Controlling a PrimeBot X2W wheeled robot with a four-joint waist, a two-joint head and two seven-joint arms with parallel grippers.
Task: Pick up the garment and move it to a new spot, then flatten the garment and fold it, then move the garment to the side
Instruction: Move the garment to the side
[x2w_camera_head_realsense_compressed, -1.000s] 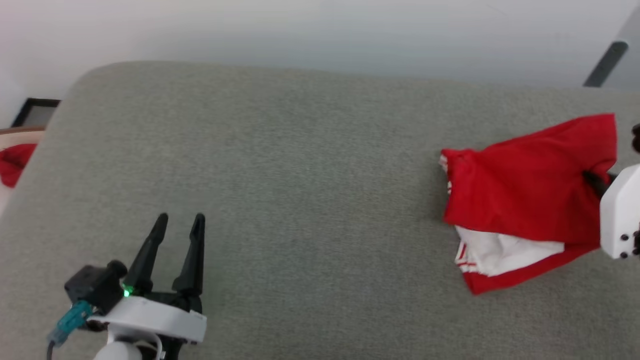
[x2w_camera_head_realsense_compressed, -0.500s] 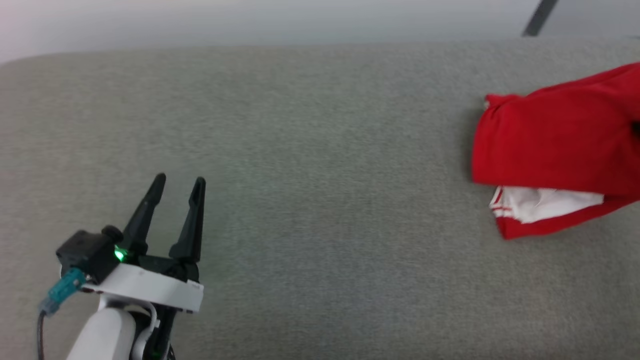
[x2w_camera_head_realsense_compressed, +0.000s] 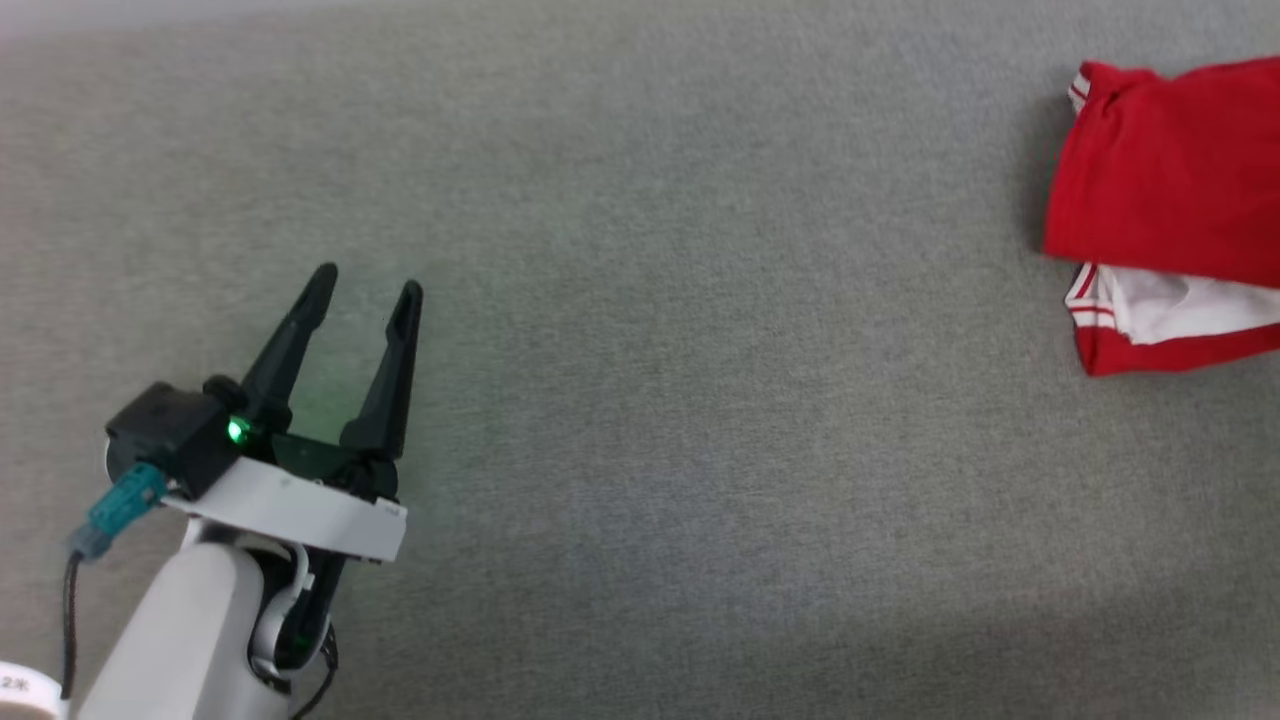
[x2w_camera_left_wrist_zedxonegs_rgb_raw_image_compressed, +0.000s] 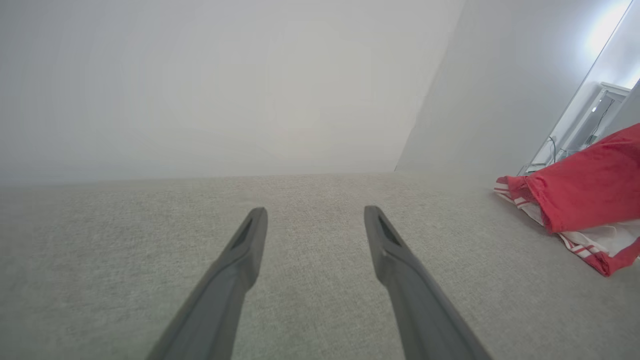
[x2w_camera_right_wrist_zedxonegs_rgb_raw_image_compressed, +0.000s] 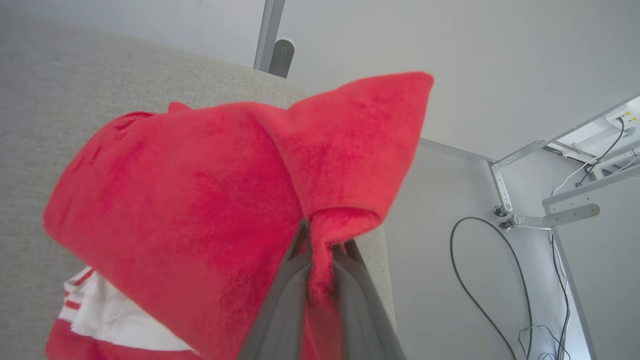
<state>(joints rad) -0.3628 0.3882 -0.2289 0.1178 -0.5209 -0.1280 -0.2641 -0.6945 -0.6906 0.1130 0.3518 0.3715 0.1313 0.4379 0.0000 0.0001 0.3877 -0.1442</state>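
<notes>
Garment (x2w_camera_right_wrist_zedxonegs_rgb_raw_image_compressed: 190, 200) is kept clenched in the right tool (x2w_camera_right_wrist_zedxonegs_rgb_raw_image_compressed: 325, 240), well right of the empty, spread left tool (x2w_camera_head_realsense_compressed: 367, 280); the camera has been turned, relocation judged unfinished.

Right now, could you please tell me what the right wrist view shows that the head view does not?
The right wrist view gives the right gripper, its fingers shut on a bunched red fold of the garment, and a metal bracket past the cushion's edge. The head view gives the left gripper, fingers open and empty over the grey cushion. Both share the garment's red body, its white striped sleeve and the cushion beneath.
</notes>
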